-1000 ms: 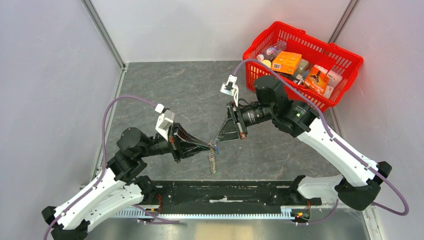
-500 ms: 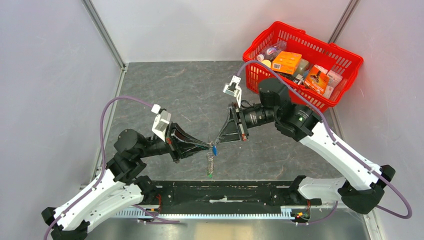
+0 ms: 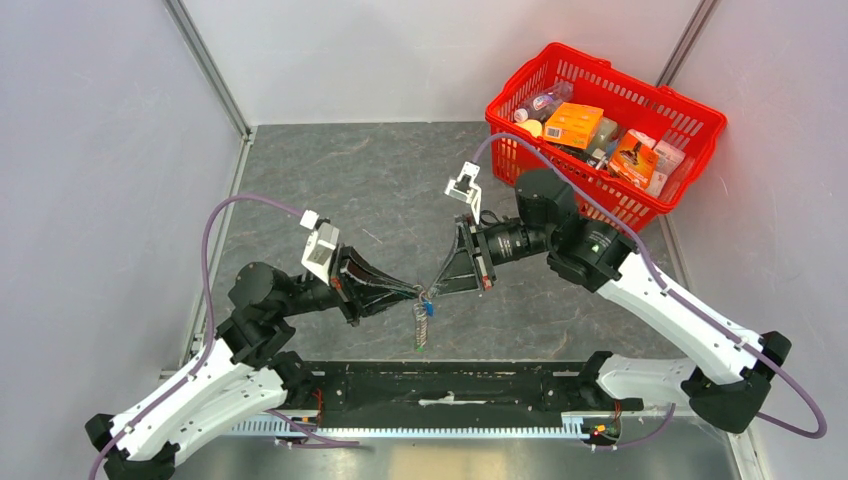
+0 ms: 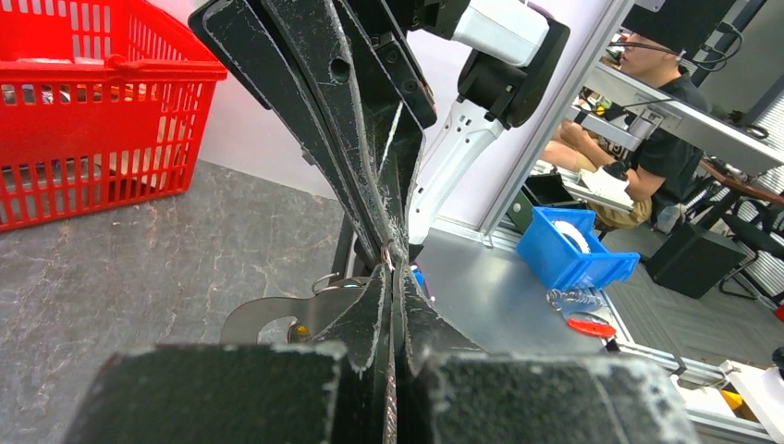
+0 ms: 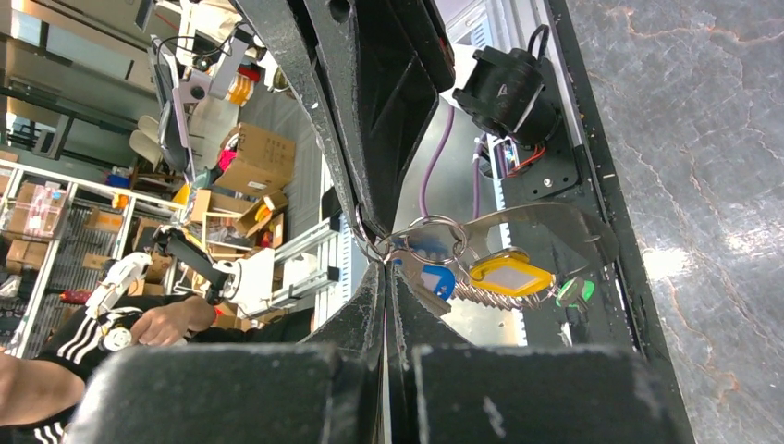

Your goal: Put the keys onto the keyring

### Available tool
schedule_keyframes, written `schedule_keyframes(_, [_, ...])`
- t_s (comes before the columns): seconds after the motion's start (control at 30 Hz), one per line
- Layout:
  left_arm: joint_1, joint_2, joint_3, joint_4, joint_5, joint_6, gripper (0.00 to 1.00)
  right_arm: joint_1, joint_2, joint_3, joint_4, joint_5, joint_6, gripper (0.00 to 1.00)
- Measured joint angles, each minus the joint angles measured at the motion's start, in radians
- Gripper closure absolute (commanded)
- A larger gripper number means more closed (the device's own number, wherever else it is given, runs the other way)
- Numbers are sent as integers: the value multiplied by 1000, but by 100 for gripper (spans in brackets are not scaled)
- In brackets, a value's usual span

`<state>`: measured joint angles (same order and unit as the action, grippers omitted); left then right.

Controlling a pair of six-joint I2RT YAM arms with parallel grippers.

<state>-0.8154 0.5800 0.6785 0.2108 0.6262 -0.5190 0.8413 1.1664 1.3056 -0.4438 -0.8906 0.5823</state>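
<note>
Above the table [image 3: 330, 180], the left end effector [image 3: 414, 292] pinches the keyring [image 3: 421, 327]; the right end effector [image 3: 436, 285], fingers together, meets it tip-to-tip beside the blue-headed key [image 3: 429, 309].

Bright, even light fills the top view; the grey surface [image 3: 330, 180] shows only faint shadows under the arms. In the wrist views the left tool [image 4: 393, 264] and right tool [image 5: 379, 257] blur near the lens. The keyring [image 5: 508, 276] glints, and a pale patch on the surface nearby is perhaps lamp glare.
</note>
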Motion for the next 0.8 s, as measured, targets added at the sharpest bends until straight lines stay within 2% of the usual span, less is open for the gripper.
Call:
schedule_keyframes(0.17, [0,-3,-14,29,0,-16,98,4,-16,-37,51,-3,33,98])
schedule_keyframes(0.23, [0,-3,-14,40,0,-23,98,8,-22,-42,65,-3,39,89])
schedule_keyframes(0.37, [0,-3,-25,94,-4,-47,98,14,-27,-42,77,2,46,64])
schedule_keyframes(0.43, [0,-3,-32,123,-7,-61,98,14,-32,-42,71,10,34,58])
schedule_keyframes(0.57, [0,-2,-56,183,-19,-97,98,14,-57,-39,53,26,0,54])
schedule_keyframes(0.8, [0,-1,-114,292,-51,-184,98,14,-100,32,-13,60,-86,55])
